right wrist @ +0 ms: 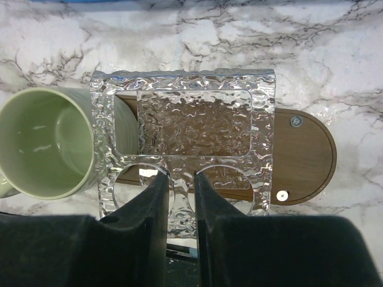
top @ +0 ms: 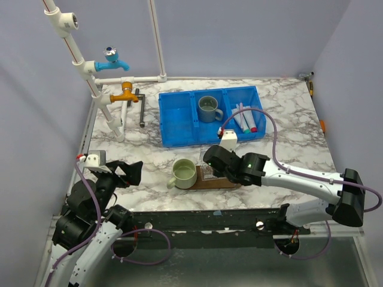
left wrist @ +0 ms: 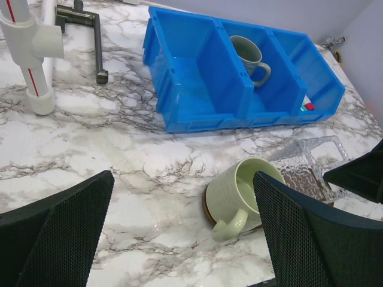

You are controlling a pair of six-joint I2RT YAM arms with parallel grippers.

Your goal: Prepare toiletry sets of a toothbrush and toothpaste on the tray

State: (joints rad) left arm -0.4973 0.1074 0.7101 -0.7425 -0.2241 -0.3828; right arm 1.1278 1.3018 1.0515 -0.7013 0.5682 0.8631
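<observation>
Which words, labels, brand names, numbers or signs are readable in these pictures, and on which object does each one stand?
No text can be read in any view.
White pipe: thin red marks along it, too small to read.
Toiletry sets in the blue bin: any print is too small to read.
Clear textured holder in the right gripper: no print.
Green mug: plain.
</observation>
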